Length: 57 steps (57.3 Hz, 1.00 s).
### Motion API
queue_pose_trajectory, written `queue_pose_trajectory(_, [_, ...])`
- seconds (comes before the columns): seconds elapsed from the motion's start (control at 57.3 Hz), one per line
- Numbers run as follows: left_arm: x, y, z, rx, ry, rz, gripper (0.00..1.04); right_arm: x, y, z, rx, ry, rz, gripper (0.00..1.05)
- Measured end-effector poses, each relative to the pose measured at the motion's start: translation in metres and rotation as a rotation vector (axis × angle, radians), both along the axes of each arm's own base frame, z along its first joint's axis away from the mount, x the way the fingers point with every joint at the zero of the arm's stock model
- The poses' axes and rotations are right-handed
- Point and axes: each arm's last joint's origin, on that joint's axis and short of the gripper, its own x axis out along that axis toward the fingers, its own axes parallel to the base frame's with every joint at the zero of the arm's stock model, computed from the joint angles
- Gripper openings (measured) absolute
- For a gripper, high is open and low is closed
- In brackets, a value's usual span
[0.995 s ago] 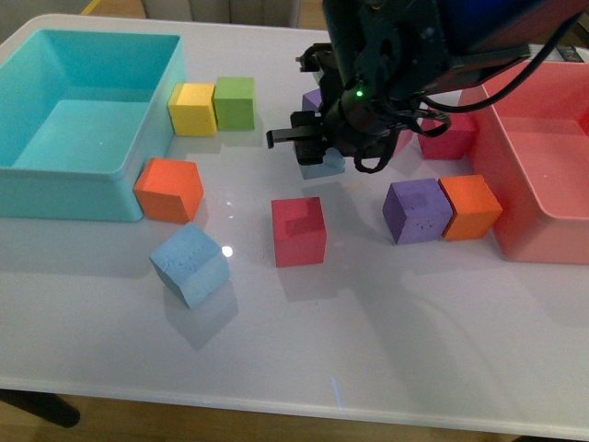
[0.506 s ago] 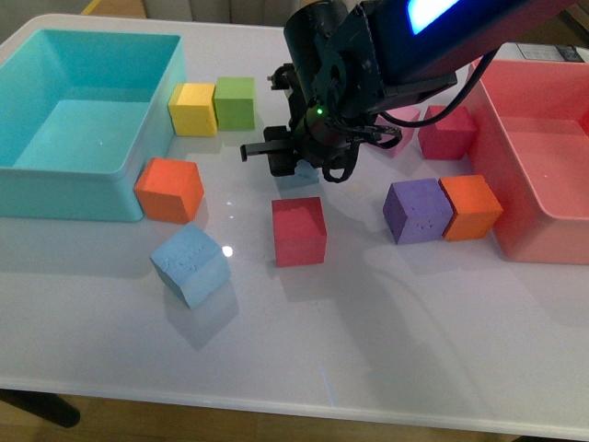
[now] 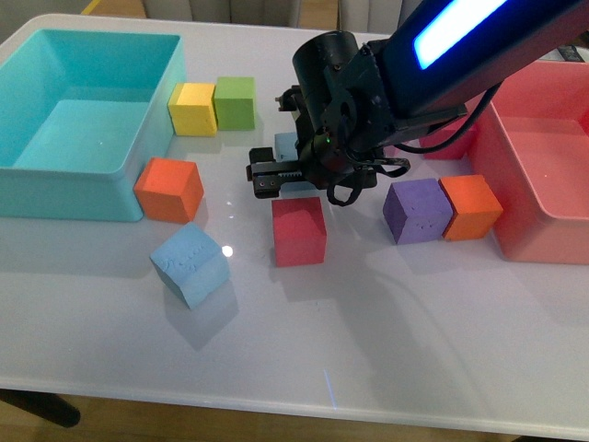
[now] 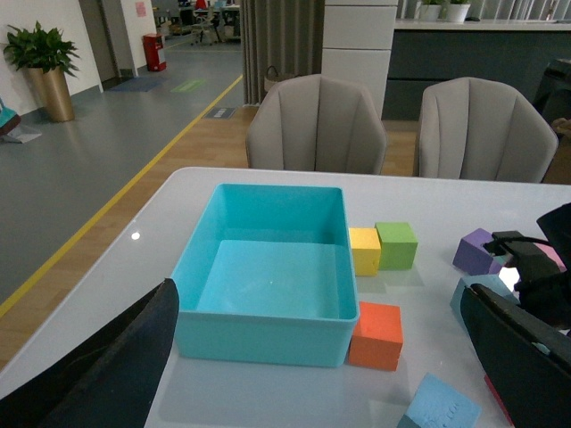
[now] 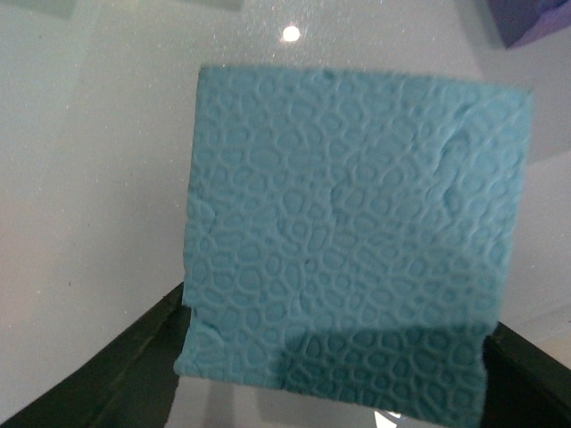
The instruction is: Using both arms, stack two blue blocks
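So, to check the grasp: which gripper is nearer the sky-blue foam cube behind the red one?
Right: the right gripper has the sky-blue foam cube between its open fingers; the left gripper is far off, outside the front view.

This looks like an open office or lobby floor. Beyond the glossy white table (image 4: 192,192), two grey padded tub chairs (image 4: 317,125) stand at twelve o'clock. Further off, a leafy plant in a gold pot (image 4: 46,67) stands near ten o'clock on grey flooring with a yellow line (image 4: 134,178), and a long dark counter (image 4: 482,53) runs at one o'clock.

The black right arm (image 3: 396,78) carries looping cables (image 3: 348,191), a green light (image 3: 321,139), a blue strip (image 3: 457,25).
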Motion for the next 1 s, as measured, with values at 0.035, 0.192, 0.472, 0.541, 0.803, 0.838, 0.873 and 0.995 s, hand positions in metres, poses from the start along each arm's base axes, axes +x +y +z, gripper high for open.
queue_pose_trajectory(0.035, [0.000,0.000,0.000,0.000,0.000,0.000,0.96,-0.001,-0.002,0.004,0.011,-0.010,-0.003,0.96])
queue_pose_trajectory(0.192, [0.000,0.000,0.000,0.000,0.000,0.000,0.96,-0.007,-0.013,0.044,0.083,-0.099,-0.023,0.96])
queue_pose_trajectory(0.472, [0.000,0.000,0.000,0.000,0.000,0.000,0.96,-0.060,-0.049,0.123,0.185,-0.295,-0.045,0.96])
queue_pose_trajectory(0.541, [0.000,0.000,0.000,0.000,0.000,0.000,0.96,-0.080,-0.058,0.136,0.187,-0.325,-0.046,0.96])
queue_pose_trajectory(0.803, [0.000,0.000,0.000,0.000,0.000,0.000,0.96,-0.164,-0.089,0.185,0.204,-0.443,-0.051,0.96])
queue_pose_trajectory(0.838, [0.000,0.000,0.000,0.000,0.000,0.000,0.96,-0.171,-0.092,0.189,0.207,-0.455,-0.047,0.96])
queue_pose_trajectory(0.873, [0.000,0.000,0.000,0.000,0.000,0.000,0.96,-0.175,-0.093,0.191,0.174,-0.538,-0.095,0.92])
queue_pose_trajectory(0.995, [0.000,0.000,0.000,0.000,0.000,0.000,0.96,-0.201,-0.128,0.184,0.106,-0.844,-0.314,0.66])
